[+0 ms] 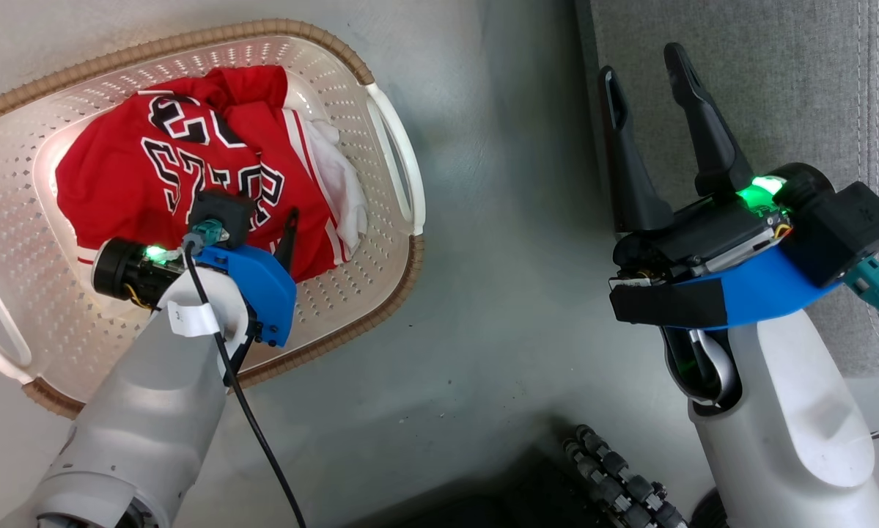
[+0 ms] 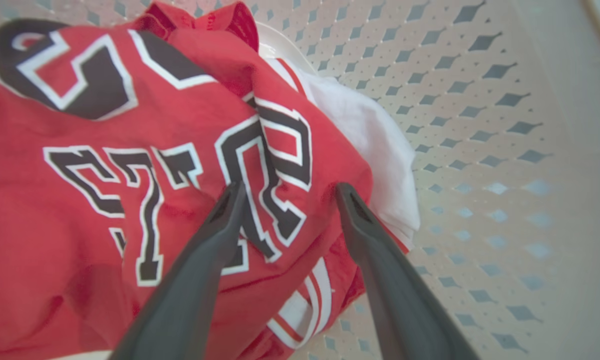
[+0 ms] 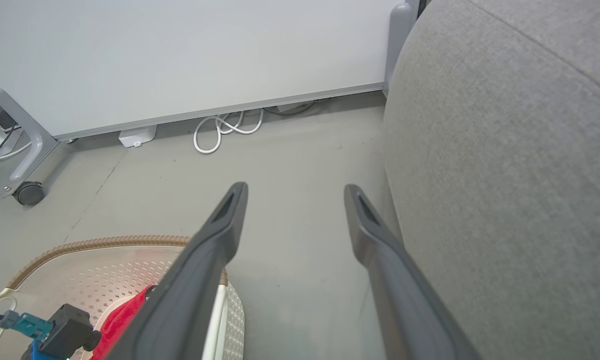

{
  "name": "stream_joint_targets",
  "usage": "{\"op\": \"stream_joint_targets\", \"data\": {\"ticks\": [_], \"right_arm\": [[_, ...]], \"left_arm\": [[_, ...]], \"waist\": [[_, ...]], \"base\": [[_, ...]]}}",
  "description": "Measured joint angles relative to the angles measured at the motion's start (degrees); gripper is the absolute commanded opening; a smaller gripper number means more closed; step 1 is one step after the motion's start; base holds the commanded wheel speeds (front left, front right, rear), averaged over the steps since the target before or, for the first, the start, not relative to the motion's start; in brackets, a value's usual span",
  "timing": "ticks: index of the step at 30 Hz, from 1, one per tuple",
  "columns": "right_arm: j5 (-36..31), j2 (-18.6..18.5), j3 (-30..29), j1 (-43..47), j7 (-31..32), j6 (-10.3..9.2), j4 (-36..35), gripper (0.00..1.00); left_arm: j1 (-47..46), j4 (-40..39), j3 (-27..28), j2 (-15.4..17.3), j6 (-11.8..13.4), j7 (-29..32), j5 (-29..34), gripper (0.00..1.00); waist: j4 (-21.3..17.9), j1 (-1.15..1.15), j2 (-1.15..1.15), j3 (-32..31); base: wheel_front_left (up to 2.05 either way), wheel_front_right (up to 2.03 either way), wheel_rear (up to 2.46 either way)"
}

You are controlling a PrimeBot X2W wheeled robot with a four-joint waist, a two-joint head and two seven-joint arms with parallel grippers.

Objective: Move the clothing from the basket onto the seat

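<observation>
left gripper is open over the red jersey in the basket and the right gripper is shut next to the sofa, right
No: the right gripper has its jaws open beside the seat, as the right wrist view shows. The left gripper is open over the clothing in the basket.

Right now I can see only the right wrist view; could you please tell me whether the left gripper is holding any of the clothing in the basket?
Observer: Not yet. The left gripper is open, with its fingertips at the red jersey, straddling one black-and-white number.
Operator: Thank you. Is the jersey the only item in there?
Observer: No. Some white fabric lies beside it, partly tucked under its edge, on the side toward the basket wall with the white handle.
</observation>
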Motion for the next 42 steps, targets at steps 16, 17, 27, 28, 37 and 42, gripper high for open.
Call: {"op": "stream_joint_targets", "data": {"ticks": [16, 17, 27, 28, 37, 42], "right_arm": [[-0.36, 0.0, -0.55, 0.12, 0.0, 0.0, -0.38, 1.0], [-0.36, 0.0, -0.62, 0.12, 0.0, 0.0, -0.43, 1.0], [0.37, 0.0, 0.13, -0.6, 0.0, 0.0, -0.45, 1.0], [0.42, 0.0, 0.29, -0.83, 0.0, 0.0, -0.42, 1.0], [-1.09, 0.01, -0.94, -1.12, -0.04, 0.0, 1.64, 1.0], [-2.35, 0.04, -1.04, 0.3, -0.04, 0.0, 4.47, 1.0]], "left_arm": [[-0.57, 1.09, -3.16, -0.58, -0.01, 0.7, -2.72, 0.0], [-0.69, 1.04, -3.35, -0.56, 0.0, 0.7, -2.94, 0.0], [-1.36, 0.67, -4.7, 0.21, -0.01, -0.07, -5.13, 0.0], [-1.41, 0.57, -4.77, 0.35, -0.01, -0.14, -5.26, 0.0], [0.04, -1.64, -5.37, -1.18, -0.01, -2.0, -7.58, 0.0], [3.36, -3.31, -5.44, -2.2, -0.01, -2.25, -9.26, 0.0]], "waist": [[0.0, 0.0, 0.0, -0.2], [0.02, 0.0, 0.0, -0.19], [-0.09, 0.0, 0.0, -0.5], [-0.15, 0.0, 0.0, -0.71], [1.53, 0.0, 0.0, -6.77], [3.14, 0.0, 0.0, -12.42]], "base": [[0.0, 0.0, 0.0], [0.0, 0.0, 0.0], [0.0, 0.0, 0.0], [0.0, 0.0, 0.0], [0.0, 0.0, 0.0], [0.0, 0.0, 0.0]]}}
